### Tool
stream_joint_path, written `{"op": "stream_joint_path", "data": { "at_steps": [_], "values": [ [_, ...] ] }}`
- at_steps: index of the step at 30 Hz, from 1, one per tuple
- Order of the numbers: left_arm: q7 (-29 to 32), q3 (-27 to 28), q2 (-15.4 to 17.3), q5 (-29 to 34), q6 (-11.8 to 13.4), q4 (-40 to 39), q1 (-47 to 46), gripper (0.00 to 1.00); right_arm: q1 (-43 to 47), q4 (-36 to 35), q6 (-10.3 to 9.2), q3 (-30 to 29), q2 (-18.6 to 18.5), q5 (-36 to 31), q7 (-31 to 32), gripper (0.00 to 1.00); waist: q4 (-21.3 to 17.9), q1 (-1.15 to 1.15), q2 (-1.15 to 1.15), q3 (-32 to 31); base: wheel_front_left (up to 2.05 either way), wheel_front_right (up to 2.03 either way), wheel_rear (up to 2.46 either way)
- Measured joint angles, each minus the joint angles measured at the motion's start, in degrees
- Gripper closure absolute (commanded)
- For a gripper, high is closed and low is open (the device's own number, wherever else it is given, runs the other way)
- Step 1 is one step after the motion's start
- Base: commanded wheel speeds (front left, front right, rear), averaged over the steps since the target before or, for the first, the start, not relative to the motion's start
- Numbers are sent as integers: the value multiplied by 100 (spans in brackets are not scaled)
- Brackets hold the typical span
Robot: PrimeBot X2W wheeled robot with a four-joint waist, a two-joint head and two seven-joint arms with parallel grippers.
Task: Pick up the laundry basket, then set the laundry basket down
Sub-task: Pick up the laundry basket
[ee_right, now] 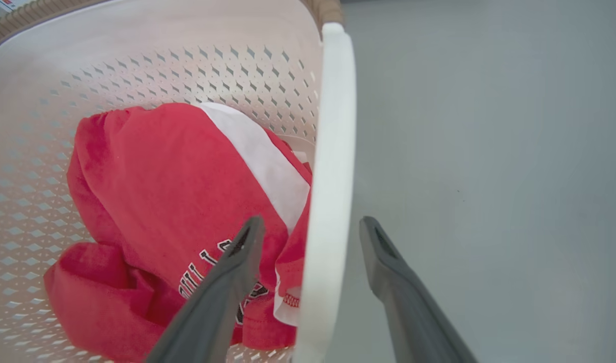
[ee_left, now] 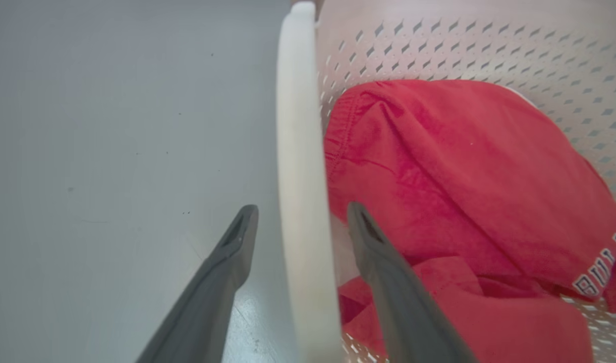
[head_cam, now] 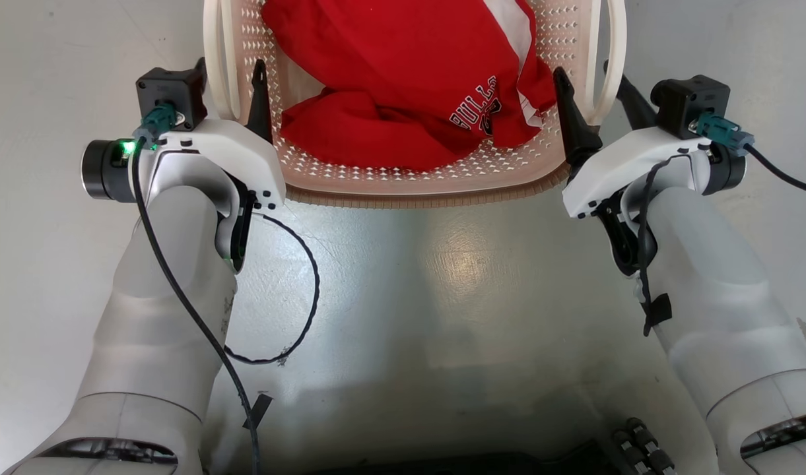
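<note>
pick-up step: left gripper [ee_left: 301,210], right gripper [ee_right: 312,224] hanging released, each straddling handle [ee_left: 300,126] of basket [head_cam: 429,194]; next move calling for clenching, level lifting.

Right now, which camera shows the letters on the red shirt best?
The head view: the letters look sharp and readable on the shirt. The left wrist view catches a few blurry ones at its edge; in the right wrist view a finger covers some.

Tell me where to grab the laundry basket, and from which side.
Grip the laundry basket by its left handle and right handle, one arm each, from the near end: each thin white loop stands clear of the wall, so open jaws straddle it.
</note>
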Motion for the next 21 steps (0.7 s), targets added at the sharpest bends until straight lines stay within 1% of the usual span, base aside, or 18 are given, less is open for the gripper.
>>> {"op": "stream_joint_path", "data": {
  "at_steps": [1,12,18,21],
  "values": [
    [0,-8,-1,-1,-34,-22,0,100,-4,37,0,46,-1,59,0,100,4,0,0,6,0,0,0],
    [-8,-121,-24,-41,13,-9,-5,100,-94,313,-15,299,16,469,-24,100,2,0,0,-15,0,0,0],
    [-7,-240,-24,-147,19,102,8,100,-93,421,-16,528,-20,646,-23,100,-4,0,0,-209,0,0,0],
    [-5,-335,-19,-247,59,189,44,100,-77,549,-18,710,-23,743,-23,100,-10,0,0,-359,0,0,0]
  ]
}}
